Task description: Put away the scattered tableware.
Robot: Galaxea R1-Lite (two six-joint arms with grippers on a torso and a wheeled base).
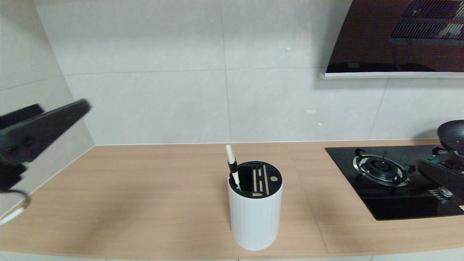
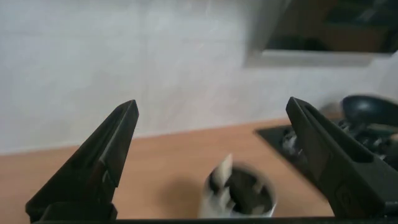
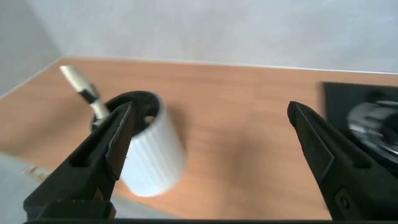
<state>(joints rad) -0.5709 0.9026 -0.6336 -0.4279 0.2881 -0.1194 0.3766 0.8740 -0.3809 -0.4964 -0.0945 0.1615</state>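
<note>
Wooden tabletop [image 1: 145, 188] bears a white holder [image 1: 255, 217], one utensil [image 1: 232, 167] inside; my left fingers [image 2: 99, 162] and right fingers [image 3: 93, 162] flank it, apart.

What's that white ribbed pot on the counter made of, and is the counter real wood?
White pot: looks like matte plastic, possibly ceramic; even ribs, little shine. Its slotted black top: likely plastic. Counter: pale wood grain, flat and uniform, so possibly laminate rather than solid wood.
</note>
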